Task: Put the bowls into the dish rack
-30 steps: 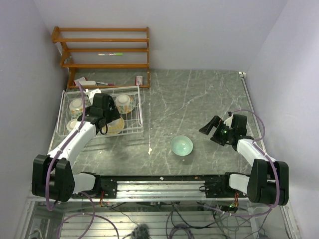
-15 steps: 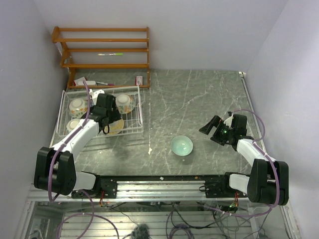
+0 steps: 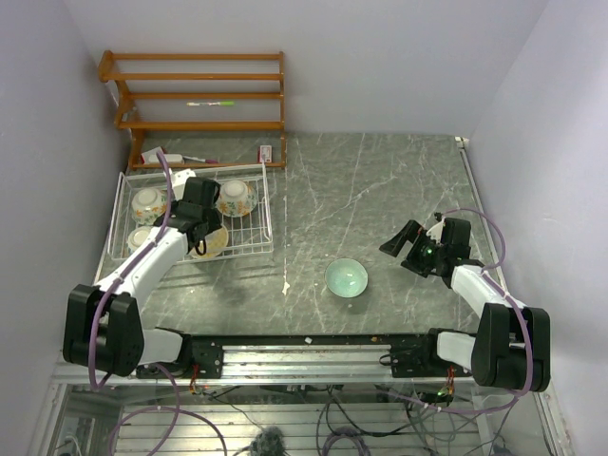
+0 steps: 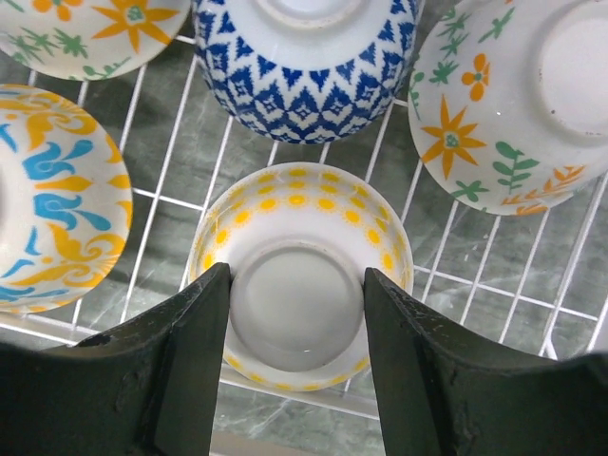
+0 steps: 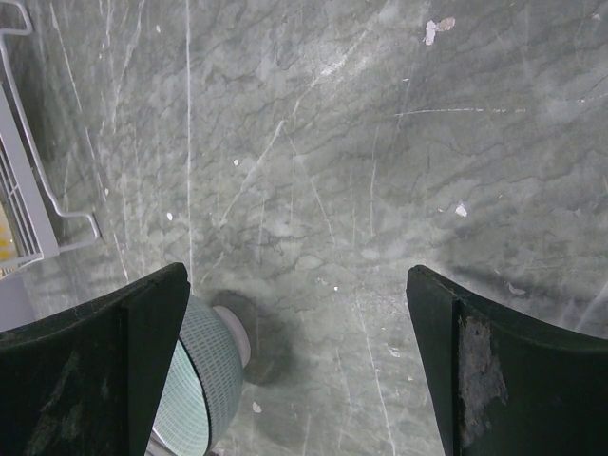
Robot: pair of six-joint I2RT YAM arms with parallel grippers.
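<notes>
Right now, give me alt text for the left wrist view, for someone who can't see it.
A yellow bowl sits upside down on the white rack, the left hand's two dark fingers against either side of its foot. Four other patterned bowls crowd round it, a blue bowl at the top.

This is a robotics lab test cell. Bare pale lilac walls (image 3: pixel 380 57) box in a grey-green marbled tabletop (image 3: pixel 380 190). Two robot arms (image 3: pixel 142 271) are bolted to an aluminium rail (image 3: pixel 304 359) along its near edge, and loose cables (image 3: pixel 334 418) lie in a tangle under the glass below. The household things include a white wire dish rack (image 3: pixel 269 214) holding painted bowls (image 3: pixel 236 198) and a wooden shelf unit (image 3: pixel 195 95) against the back wall.
</notes>
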